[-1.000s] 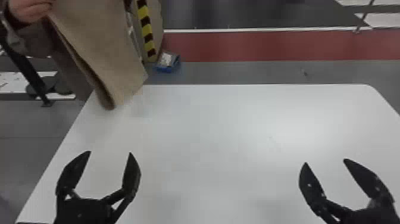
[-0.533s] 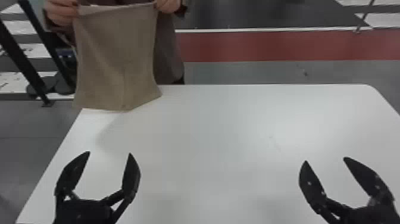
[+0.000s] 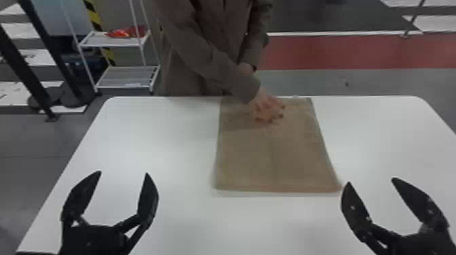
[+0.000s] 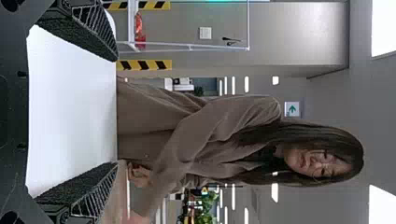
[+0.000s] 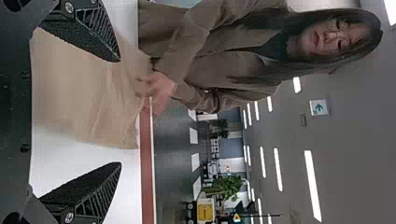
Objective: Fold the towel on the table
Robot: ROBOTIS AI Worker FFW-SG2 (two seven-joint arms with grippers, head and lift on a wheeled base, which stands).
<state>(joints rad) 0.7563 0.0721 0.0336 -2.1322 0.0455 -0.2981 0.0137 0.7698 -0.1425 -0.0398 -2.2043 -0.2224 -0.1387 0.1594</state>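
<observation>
On the white worktop (image 3: 152, 142) the towel (image 3: 271, 156) lies spread under a person's hands (image 3: 268, 110) at its far end, so the left tool (image 3: 123, 173) and right tool (image 3: 371, 180), empty and wide, had best let those hands clear, then pinch the near corners low and together.
</observation>
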